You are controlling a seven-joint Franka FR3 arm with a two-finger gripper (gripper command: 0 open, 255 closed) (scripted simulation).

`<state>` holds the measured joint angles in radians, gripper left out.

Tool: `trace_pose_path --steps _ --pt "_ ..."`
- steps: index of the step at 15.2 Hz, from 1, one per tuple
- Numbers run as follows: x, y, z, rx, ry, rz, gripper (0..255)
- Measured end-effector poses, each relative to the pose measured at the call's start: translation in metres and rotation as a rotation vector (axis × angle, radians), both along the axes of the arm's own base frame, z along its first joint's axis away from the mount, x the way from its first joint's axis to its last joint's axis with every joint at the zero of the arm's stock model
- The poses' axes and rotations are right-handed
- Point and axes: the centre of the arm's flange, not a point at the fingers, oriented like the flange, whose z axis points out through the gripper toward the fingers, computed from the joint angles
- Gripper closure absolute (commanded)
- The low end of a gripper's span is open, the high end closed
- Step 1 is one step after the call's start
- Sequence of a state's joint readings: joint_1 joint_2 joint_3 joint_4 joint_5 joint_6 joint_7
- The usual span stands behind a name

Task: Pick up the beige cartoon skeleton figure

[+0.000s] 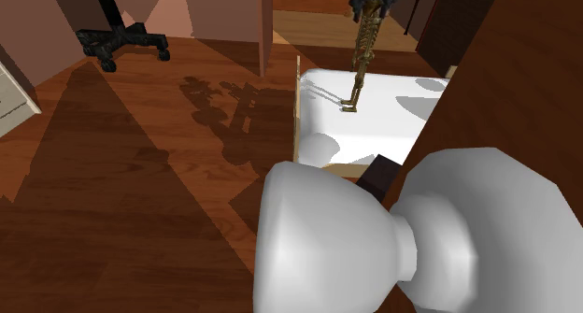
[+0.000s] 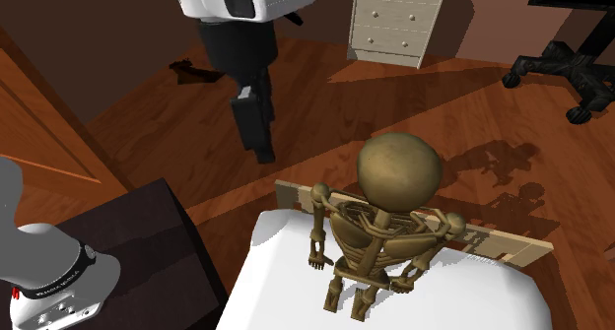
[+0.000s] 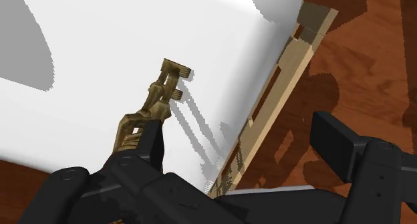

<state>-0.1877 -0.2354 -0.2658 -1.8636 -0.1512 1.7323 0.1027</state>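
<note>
Standing upright on the white surface (image 2: 483, 298), the skeleton figure (image 2: 382, 241) is unheld. The gripper (image 3: 240, 130) is spread wide; figure just beside one finger (image 3: 151, 146), clear of the other.

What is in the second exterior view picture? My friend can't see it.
A tan cartoon skeleton figure with a big round head stands upright on a white surface, just before a pale wooden board. Behind are a brown wood floor, a cream drawer chest, a black chair base and the robot's black gripper.
</note>
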Motion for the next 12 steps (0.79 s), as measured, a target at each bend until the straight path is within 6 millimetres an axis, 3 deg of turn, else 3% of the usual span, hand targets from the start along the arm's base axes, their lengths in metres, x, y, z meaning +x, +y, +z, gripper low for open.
trace_pose_path --steps 7,12 --pt "0.016 -0.092 -0.005 0.011 0.024 -0.166 0" --pt "0.016 -0.105 -0.024 0.012 0.029 -0.189 0"
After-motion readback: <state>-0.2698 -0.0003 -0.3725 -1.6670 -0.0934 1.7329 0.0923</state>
